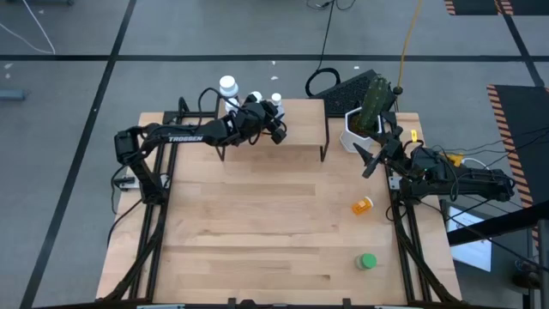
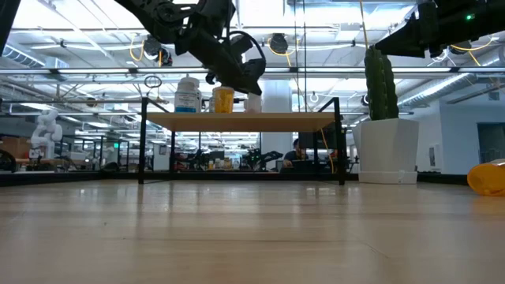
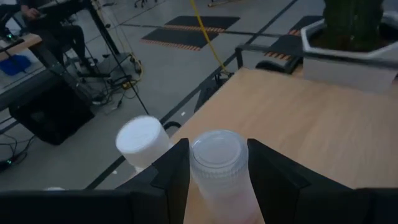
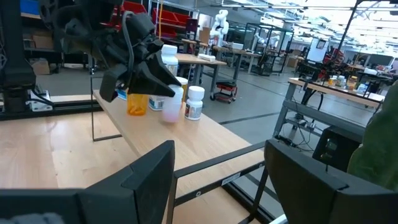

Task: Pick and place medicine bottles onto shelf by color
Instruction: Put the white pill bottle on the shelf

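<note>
The left gripper (image 3: pixel 217 180) is pinching a pale, translucent-capped medicine bottle (image 3: pixel 219 165) between its two dark fingers, holding it upright over the shelf (image 1: pixel 296 142) at the far side of the worktop (image 1: pixel 257 223). Just beside it a white-capped bottle (image 3: pixel 142 142) is standing on the shelf, and in the right wrist view an orange bottle (image 4: pixel 137 102) and another white bottle (image 4: pixel 194 102) are flanking the held one. The grip is sitting on the body just under the cap, which looks like the sensible place: these bottles appear light, rigid and smooth-sided, so they are likely to slip or tip if squeezed near the top or bumped against neighbours.

The right gripper (image 1: pixel 371 154) is hovering with its fingers spread and nothing between them, near the white plant pot (image 1: pixel 358 133) at the right of the shelf. An orange bottle lying on its side (image 1: pixel 364 205) and a green bottle (image 1: pixel 367 261) are waiting on the worktop's right part, well apart from the shelf; the lying one is probably going to roll if nudged.
</note>
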Controlling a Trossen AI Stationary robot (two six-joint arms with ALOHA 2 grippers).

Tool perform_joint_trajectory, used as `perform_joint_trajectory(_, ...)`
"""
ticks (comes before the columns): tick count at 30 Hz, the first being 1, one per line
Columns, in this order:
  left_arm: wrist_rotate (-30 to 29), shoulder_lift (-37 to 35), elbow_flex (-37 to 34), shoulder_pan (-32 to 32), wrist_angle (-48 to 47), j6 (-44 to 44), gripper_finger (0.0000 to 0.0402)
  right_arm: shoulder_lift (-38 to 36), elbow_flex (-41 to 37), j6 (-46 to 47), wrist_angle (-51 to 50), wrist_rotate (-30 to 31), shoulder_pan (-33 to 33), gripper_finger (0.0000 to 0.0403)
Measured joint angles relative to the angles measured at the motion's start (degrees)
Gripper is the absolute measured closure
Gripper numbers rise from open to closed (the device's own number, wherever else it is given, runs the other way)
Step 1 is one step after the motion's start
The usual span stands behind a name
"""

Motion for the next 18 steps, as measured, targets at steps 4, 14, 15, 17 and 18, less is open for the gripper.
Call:
perform_joint_trajectory(4, 0.0, 0.1, 0.0, 0.1, -0.1, -0.1, 0.0252, 0.0, 0.0, 0.0, 0.0, 0.0, 0.0, 0.0161)
perform_joint_trajectory(14, -0.6, 0.1, 0.0, 0.1, -2.4, 0.3, 0.0252, 0.0, 0.0, -0.2, 0.0, 0.0, 0.0, 0.0161)
perform_joint_trajectory(15, -0.7, 0.1, 0.0, 0.1, -2.6, 0.3, 0.0252, 0.0, 0.0, -0.2, 0.0, 0.0, 0.0, 0.0161)
perform_joint_trajectory(17, -1.1, 0.0, 0.0, 0.0, -2.9, 0.3, 0.0252, 0.0, 0.0, -0.2, 0.0, 0.0, 0.0, 0.0161)
perform_joint_trajectory(18, -1.1, 0.0, 0.0, 0.1, -2.9, 0.3, 0.0251, 0.0, 0.0, -0.2, 0.0, 0.0, 0.0, 0.0161)
